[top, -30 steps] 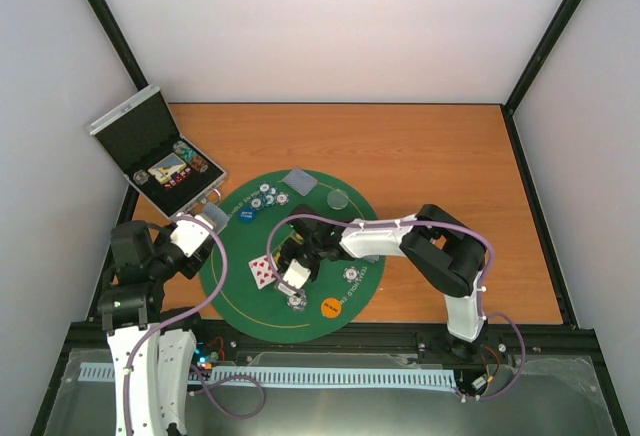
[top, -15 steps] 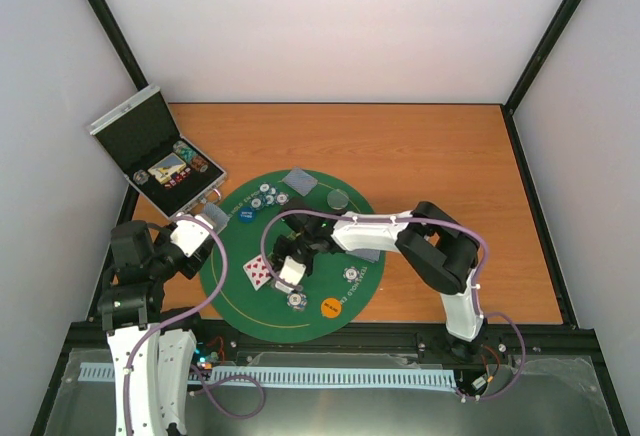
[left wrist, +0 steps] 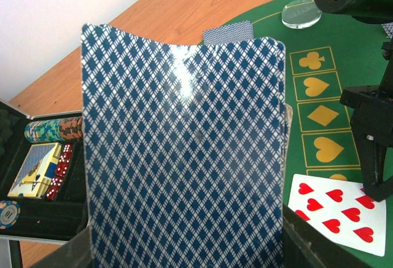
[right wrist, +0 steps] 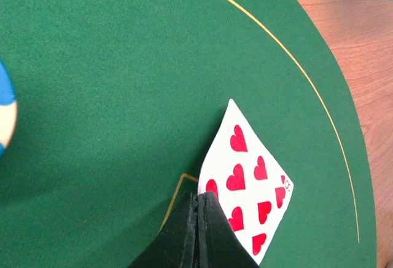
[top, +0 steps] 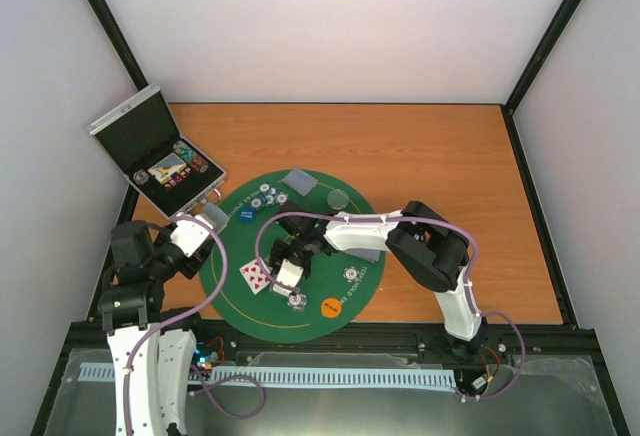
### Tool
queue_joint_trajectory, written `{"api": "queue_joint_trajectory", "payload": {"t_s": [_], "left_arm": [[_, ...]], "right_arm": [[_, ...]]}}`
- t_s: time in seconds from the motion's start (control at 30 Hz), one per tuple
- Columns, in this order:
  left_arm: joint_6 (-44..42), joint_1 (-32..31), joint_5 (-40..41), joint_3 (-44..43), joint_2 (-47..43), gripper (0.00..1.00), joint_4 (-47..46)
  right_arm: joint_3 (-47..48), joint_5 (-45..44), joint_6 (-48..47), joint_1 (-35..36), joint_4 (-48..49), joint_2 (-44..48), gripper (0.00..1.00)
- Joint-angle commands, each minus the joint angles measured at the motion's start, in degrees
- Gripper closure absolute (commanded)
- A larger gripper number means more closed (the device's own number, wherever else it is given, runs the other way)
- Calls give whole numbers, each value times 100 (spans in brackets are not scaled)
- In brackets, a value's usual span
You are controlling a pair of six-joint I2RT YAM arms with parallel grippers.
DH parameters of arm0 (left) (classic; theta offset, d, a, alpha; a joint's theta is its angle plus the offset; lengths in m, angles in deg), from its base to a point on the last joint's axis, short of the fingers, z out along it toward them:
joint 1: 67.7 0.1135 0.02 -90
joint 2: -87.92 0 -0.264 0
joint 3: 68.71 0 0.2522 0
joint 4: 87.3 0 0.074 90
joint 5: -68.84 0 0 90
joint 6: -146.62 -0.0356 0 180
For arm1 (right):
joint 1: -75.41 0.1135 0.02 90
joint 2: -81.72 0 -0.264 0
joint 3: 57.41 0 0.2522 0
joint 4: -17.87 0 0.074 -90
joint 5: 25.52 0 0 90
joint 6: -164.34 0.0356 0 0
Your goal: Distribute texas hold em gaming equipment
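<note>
Controlling relation: the face-up card is held in the tip of the right pincer.

1. Right pincer. Both fingers are pressed together with the edge of the card between them. The tip rests at the inner edge of the card.
2. Card. It is a hearts card and lies bent on the mat, its gripped edge raised, in the near-left part and inside the gold border line. From the pincer, the card extends outward toward the mat's left edge. Its long axis runs oblique to the line of the closed fingers, not along it.
3. Left pincer. It sits at the mat's left edge, apart from the card. Its jaws stand part-way open around the deck, which is held upright with the blue-checked backs toward the wrist camera.
4. Nearer arm. The right arm is at the card. The left arm is occupied with the deck.

Assessment: any further placement of the card falls to the right pincer. A push in line with the fingers would probably turn the card, because the contact point is off its long axis.
</note>
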State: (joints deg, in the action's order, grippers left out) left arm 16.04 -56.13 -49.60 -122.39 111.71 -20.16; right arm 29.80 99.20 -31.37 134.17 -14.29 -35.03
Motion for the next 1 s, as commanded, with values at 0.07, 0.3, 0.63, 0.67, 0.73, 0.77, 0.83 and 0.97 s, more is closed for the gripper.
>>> {"api": "queue_joint_trajectory", "payload": {"t_s": [0.07, 0.3, 0.63, 0.67, 0.73, 0.77, 0.83, 0.97], "left_arm": [[-60, 56, -3, -93, 7, 49, -161], [-64, 56, 6, -94, -1, 49, -144], [-64, 56, 4, -121, 4, 49, -140], [-61, 56, 1, -119, 8, 49, -136], [-71, 56, 6, -120, 6, 49, -135], [-65, 57, -8, -121, 10, 49, -135], [-79, 61, -16, -117, -1, 49, -131], [-168, 56, -31, -121, -19, 49, -65]], "right_arm": [[-54, -224, -162, 23, -76, -8, 97], [-95, -291, -239, -12, 17, 43, 85], [-351, -499, -129, -86, 302, 383, 76], [-411, -464, -66, -106, 377, 462, 75], [-530, -371, 29, -143, 527, 655, 70], [-591, -314, 120, -157, 631, 745, 66], [-728, -72, 439, -201, 966, 1019, 57], [-1149, 598, 2481, -399, 2487, 1605, 35]]}}
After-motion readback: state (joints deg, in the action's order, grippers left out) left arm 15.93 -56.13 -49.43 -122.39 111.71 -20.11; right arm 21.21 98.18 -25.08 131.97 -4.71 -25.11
